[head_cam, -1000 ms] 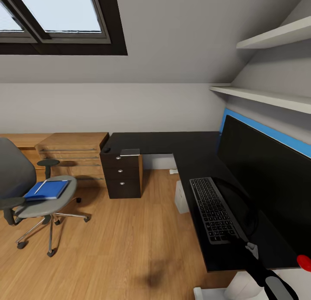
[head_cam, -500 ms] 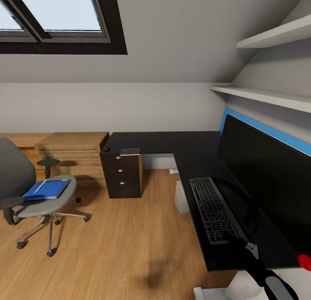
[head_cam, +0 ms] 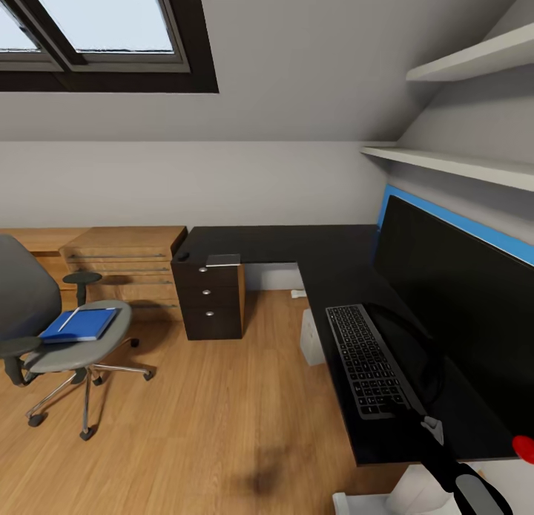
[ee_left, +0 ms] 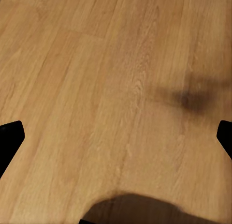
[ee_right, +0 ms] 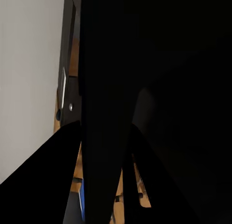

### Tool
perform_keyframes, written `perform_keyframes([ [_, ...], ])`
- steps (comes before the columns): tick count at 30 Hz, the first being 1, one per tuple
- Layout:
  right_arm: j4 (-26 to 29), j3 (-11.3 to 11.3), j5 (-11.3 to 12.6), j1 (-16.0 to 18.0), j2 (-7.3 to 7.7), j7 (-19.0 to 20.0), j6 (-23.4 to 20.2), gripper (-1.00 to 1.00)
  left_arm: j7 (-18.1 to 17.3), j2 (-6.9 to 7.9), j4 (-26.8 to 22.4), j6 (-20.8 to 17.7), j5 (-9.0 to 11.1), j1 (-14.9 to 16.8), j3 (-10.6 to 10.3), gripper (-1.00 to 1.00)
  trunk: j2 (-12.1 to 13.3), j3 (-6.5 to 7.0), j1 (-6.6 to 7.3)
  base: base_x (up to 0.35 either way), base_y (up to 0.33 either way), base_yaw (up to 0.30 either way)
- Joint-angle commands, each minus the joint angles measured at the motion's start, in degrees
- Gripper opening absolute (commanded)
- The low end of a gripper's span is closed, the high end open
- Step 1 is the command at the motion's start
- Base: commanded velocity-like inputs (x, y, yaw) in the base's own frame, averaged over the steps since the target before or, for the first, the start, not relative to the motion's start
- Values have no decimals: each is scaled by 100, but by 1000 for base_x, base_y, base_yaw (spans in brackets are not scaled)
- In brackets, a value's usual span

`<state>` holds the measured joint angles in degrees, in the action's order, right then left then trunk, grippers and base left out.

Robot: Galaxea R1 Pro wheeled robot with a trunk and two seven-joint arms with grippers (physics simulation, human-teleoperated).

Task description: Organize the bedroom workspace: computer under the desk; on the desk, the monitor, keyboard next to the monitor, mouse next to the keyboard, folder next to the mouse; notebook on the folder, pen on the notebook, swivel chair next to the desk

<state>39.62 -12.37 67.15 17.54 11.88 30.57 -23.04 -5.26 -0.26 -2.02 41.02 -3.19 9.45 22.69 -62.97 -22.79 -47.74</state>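
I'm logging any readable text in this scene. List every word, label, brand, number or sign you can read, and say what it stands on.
No text can be read anywhere.
Keyboard: its keys carry pale marks, too small and blurred to read.
Monitor: the screen is black and blank; a red dot at its lower corner, no lettering.
Folder on the swivel chair: plain blue cover, no label visible.
Drawer unit: round knobs, no markings.

You have an L-shaped glossy black table (head_cam: 326, 266). On it: wide black flat monitor (head_cam: 460, 307) on its slim stand, and a dark-keyed, silver-based keyboard (head_cam: 367, 361) just beside it. Small greyish notebook (head_cam: 223, 261) lies at the far corner, above the black drawer unit (head_cam: 211, 303). Grey swivel chair (head_cam: 52, 329) stands on the light wooden floor (head_cam: 215, 418), well apart from the table, bright blue flat folder (head_cam: 80, 326) on its seat.
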Motion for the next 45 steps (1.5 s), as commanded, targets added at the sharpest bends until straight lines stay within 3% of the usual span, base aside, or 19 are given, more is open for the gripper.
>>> perform_keyframes([
  [1, 0, -12, 51, 4, -1, 1, -52, -100, -27, -1, 0, 12, -30, 3, 51, 100, -45, -25, -23, 0, 0, 0],
  [4, 2, -15, 49, 4, -1, 1, -52, -100, -27, -1, 0, 11, -28, 4, 51, 100, -166, -78, -89, 0, 0, 0],
  [45, -156, -11, 44, 4, -1, 1, -51, -100, -45, -1, 0, 26, -36, 4, 51, 100, -166, -78, -89, 0, 0, 0],
])
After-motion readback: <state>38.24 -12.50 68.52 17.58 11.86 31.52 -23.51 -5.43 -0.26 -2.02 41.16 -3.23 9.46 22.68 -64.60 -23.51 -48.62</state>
